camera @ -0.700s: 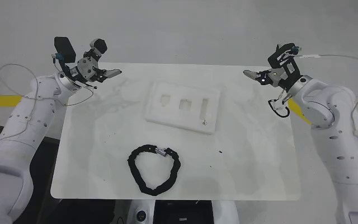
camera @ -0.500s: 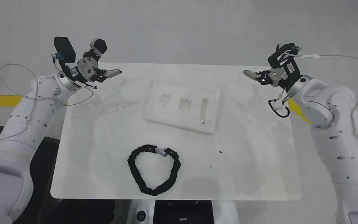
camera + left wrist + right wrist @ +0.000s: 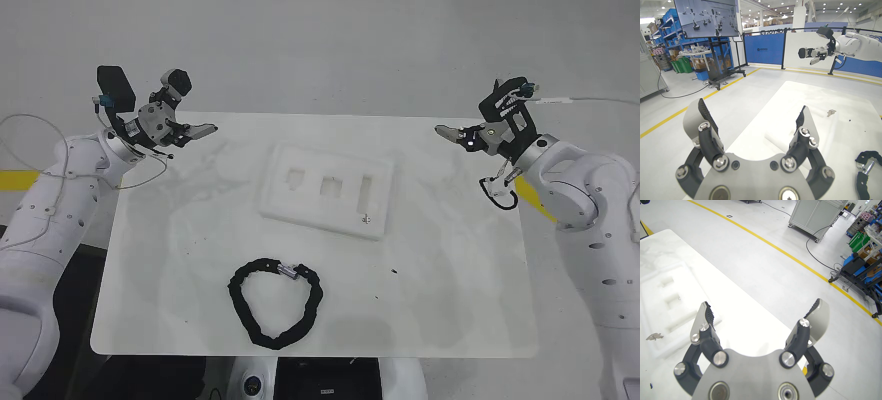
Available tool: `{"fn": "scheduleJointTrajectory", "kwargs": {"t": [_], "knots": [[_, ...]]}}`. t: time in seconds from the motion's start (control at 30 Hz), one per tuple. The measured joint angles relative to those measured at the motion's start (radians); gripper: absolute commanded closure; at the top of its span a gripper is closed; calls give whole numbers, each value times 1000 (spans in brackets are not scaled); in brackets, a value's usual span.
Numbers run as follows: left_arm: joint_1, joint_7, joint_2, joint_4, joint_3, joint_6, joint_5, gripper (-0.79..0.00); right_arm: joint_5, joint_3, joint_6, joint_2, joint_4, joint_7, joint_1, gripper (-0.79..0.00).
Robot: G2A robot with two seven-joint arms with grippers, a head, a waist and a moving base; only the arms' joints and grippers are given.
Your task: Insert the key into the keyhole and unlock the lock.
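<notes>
A black chain lock [image 3: 275,302] lies curled in a ring near the table's front edge, its silver cylinder [image 3: 291,270] on the far side of the ring; the chain lock [image 3: 866,171] also edges into the left wrist view. A small silver key [image 3: 365,217] rests on the near right part of a white foam tray [image 3: 325,190]; it is also seen as the key [image 3: 831,112] and the key [image 3: 654,336]. My left gripper [image 3: 197,132] hangs open over the table's far left corner. My right gripper [image 3: 452,134] is open over the far right corner. Both hold nothing.
The foam tray [image 3: 662,306] has three rectangular recesses and sits at the table's middle back. A small dark speck [image 3: 396,269] lies right of the chain. The white table [image 3: 180,290] has free room on both sides of the tray.
</notes>
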Motion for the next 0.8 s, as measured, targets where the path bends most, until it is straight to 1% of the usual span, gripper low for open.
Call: {"fn": "scheduleJointTrajectory", "kwargs": {"t": [0.13, 0.2, 0.3, 0.47, 0.57, 0.8], "knots": [[0, 0, 0, 0, 0, 0, 0, -785, 39, -20, -2, -4, -32, 35, -25, -785], [0, 0, 0, 0, 0, 0, 0, -785, 63, -33, 4, -6, -62, 82, -32, -785], [0, 0, 0, 0, 0, 0, 0, -785, 121, -56, 30, -9, -108, 206, -31, -785], [0, 0, 0, 0, 0, 0, 0, -785, 226, -104, 104, -17, -184, 423, -12, -785], [0, 0, 0, 0, 0, 0, 0, -785, 221, -141, 151, -23, -215, 501, -6, -785], [0, 0, 0, 0, 0, 0, 0, -785, 318, -257, 254, -47, -254, 675, 33, -785]]}}
